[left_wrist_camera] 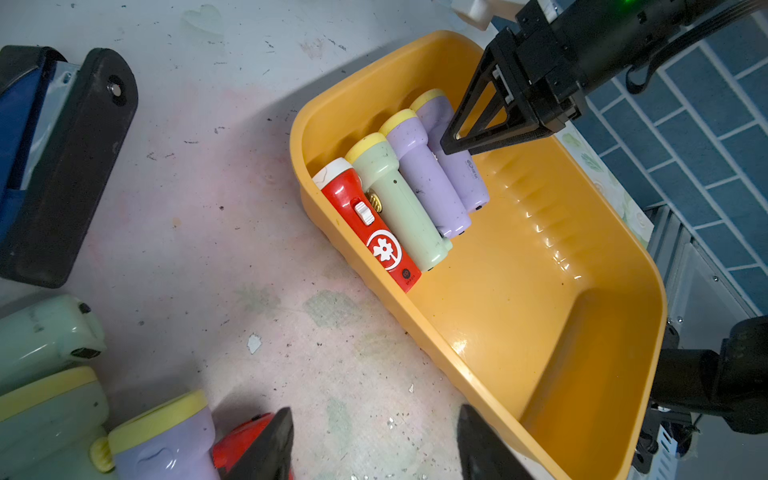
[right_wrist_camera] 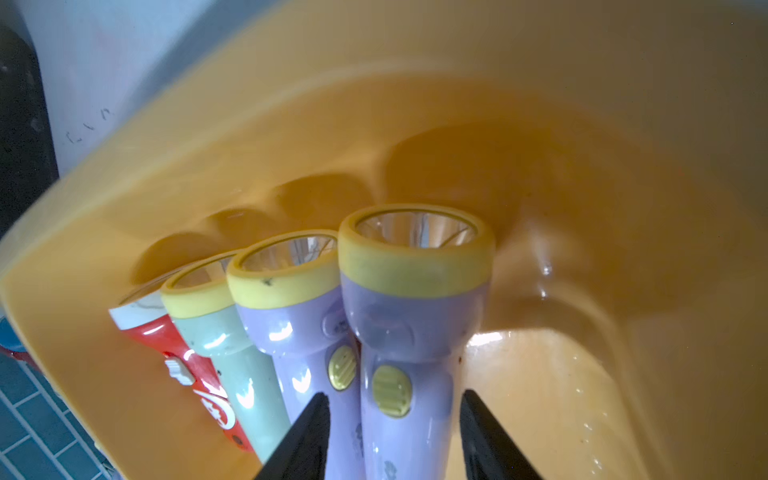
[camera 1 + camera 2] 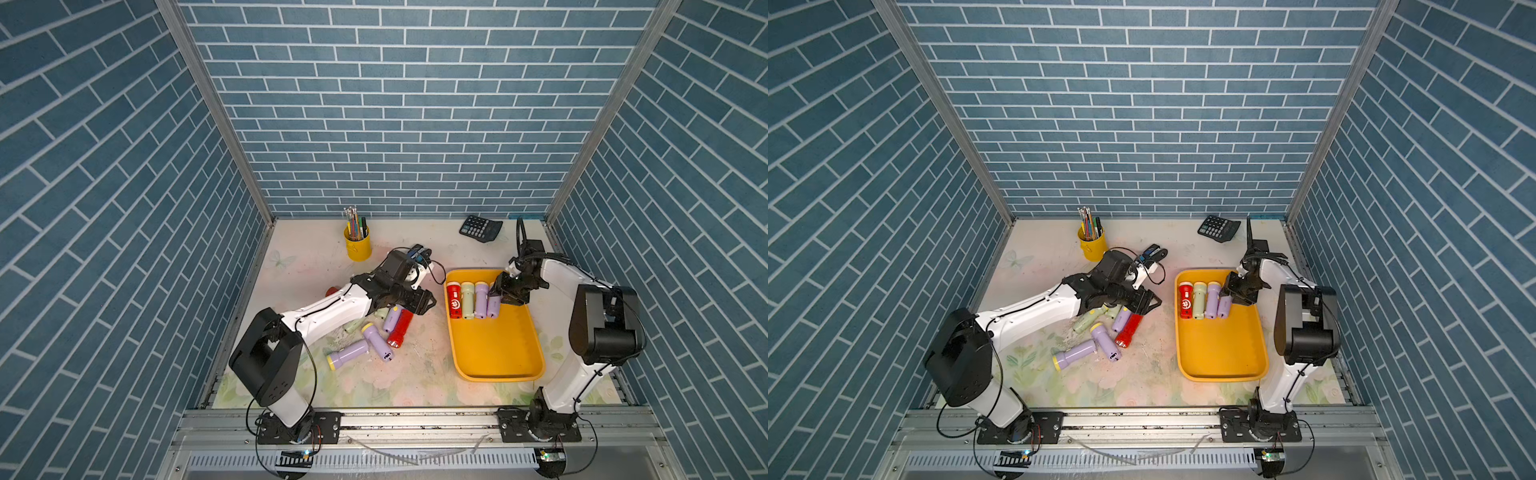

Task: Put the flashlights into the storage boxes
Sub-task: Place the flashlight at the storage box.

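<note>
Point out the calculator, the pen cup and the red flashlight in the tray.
calculator [image 3: 481,227], a top view, its keypad
pen cup [image 3: 358,247], a top view, its yellow wall
red flashlight [image 1: 384,248], left wrist view, in the tray [image 1: 540,311], its flower emblem

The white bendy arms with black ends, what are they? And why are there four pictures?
They are two robot arms bolted at the front of a flowery table. Each ends in a pincer: two black fingers that squeeze things. Two pictures look down on everything from above; the other two come from little cameras on the arms' wrists. Short plastic torches lie loose on the table; they belong in the shallow yellow plastic tray. Four lie inside, side by side: a red torch, a pale green torch and two lilac torches. The right pincer stands astride the outer lilac torch, seemingly not squeezing it. The left pincer is open and empty, near the loose ones. At the back stand a yellow cup of pens and a black calculator.
</note>
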Robot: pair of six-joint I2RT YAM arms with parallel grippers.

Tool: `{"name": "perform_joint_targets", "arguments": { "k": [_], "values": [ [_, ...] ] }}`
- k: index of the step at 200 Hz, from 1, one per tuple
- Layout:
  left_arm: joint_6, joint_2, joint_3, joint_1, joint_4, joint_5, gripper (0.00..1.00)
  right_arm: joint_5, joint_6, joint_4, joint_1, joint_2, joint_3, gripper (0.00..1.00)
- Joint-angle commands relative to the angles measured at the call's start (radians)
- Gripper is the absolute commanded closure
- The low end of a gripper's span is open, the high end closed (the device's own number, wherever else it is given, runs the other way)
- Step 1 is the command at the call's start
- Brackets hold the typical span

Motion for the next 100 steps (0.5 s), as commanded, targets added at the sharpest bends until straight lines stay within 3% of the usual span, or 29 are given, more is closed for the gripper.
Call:
{"name": "perform_joint_targets", "arguments": {
  "k": [1,62,100],
  "values": [
    [0.011,-0.01,0.016,0.005,-0.019,-0.012,0.37,-0.013,-0.028,-0.034,-0.002,0.004,0.043,0.47],
    [-0.035,-0.066,0.012,0.013,-0.075,-0.059,0.37,0.049,-0.025,-0.096,0.029,-0.129,0.06,0.42],
    [-0.108,-0.161,-0.02,0.054,-0.198,-0.097,0.37,0.187,-0.007,-0.197,0.193,-0.245,0.11,0.42]
  ]
}}
